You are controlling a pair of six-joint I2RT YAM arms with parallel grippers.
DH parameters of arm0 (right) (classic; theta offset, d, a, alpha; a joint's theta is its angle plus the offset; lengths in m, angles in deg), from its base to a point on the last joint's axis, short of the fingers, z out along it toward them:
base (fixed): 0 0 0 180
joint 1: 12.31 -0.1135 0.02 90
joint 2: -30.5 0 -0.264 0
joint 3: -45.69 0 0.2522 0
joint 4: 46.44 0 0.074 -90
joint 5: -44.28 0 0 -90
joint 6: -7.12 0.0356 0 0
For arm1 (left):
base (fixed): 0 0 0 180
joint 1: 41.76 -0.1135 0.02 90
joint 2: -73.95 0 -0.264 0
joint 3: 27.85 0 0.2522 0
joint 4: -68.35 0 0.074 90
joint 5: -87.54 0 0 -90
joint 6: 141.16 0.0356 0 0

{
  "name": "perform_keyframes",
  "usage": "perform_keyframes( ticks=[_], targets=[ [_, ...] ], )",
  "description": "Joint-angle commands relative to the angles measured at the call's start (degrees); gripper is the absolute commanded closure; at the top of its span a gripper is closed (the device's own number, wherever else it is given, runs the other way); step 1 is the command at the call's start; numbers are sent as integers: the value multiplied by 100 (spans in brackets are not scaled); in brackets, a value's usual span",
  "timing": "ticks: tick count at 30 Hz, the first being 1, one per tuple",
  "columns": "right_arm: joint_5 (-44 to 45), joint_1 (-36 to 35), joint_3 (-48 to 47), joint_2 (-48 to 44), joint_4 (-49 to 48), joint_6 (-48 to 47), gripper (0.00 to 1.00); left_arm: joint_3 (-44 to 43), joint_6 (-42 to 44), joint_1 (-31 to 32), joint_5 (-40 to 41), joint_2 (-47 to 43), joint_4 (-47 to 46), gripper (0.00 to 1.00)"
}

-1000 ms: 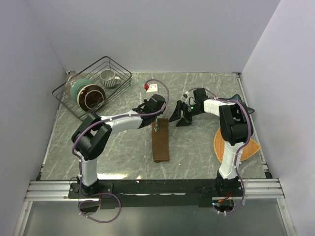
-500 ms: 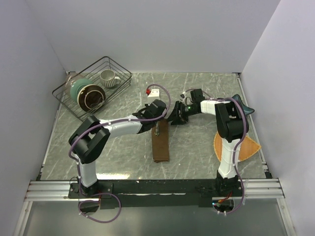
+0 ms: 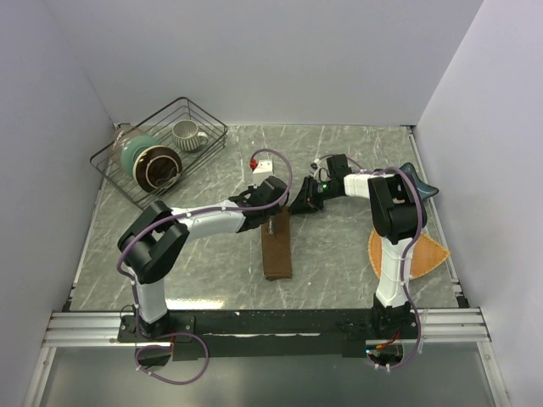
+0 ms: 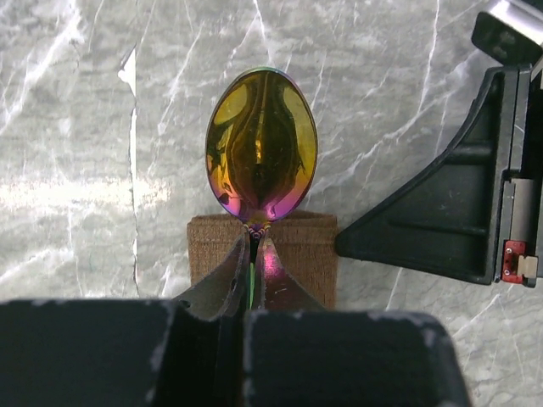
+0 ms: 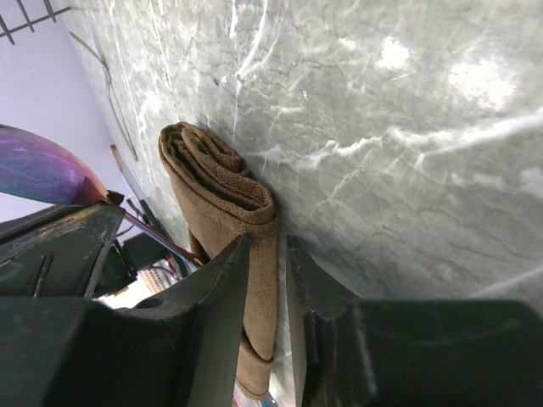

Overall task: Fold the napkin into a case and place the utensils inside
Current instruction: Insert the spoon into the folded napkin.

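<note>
Left claw [image 4: 252,248] clenched on spoon [image 4: 261,144] neck, bowl over top end of case [image 3: 277,246], frame centre. Right claw [image 5: 267,244] straddles case edge; I cannot tell if it grips.

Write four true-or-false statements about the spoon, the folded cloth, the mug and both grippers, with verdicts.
1. The left gripper is shut on the handle of the spoon with the shiny gold-orange bowl. True.
2. That spoon is hidden fully inside the folded dark-brown cloth. False: its bowl shows beyond the cloth's end.
3. The right gripper has its fingers on either side of an edge of that cloth. True.
4. The grey ribbed mug stands beside the cloth. False: it sits in the black wire basket.
</note>
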Motion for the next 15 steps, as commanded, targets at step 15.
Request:
perform_keyframes(
  ticks=[15],
  targets=[
    [-215, -177, 67, -56, -441, 90, 45, 244, -388, 101, -241, -288, 376, 99]
  ],
)
